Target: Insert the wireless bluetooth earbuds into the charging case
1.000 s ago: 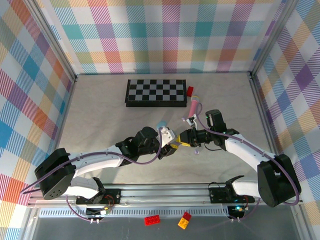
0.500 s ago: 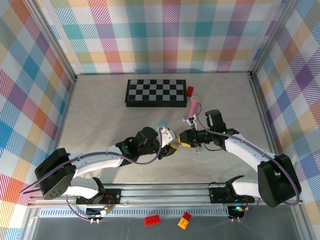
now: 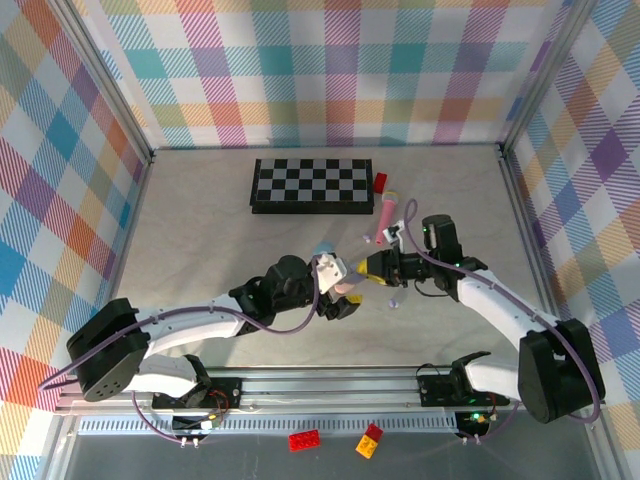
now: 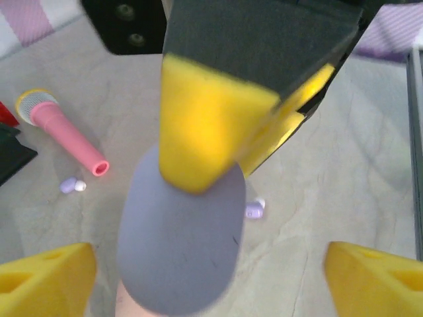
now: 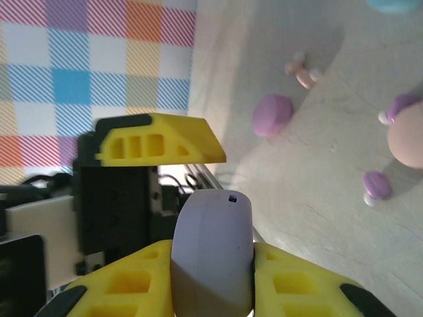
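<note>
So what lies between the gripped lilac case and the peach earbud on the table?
A purple oval piece, lying on the table apart from both the lilac case and the peach earbud; the right wrist view shows it.

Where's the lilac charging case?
The case sits mid-table in the top view, clamped in the right gripper, directly in front of the open left gripper.

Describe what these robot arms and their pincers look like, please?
Both arms are white tubes with chunky black joints: the left arm and the right arm. A lilac cable loops along each. The left gripper and right gripper are black, tipped with wedge-shaped yellow fingers.
</note>
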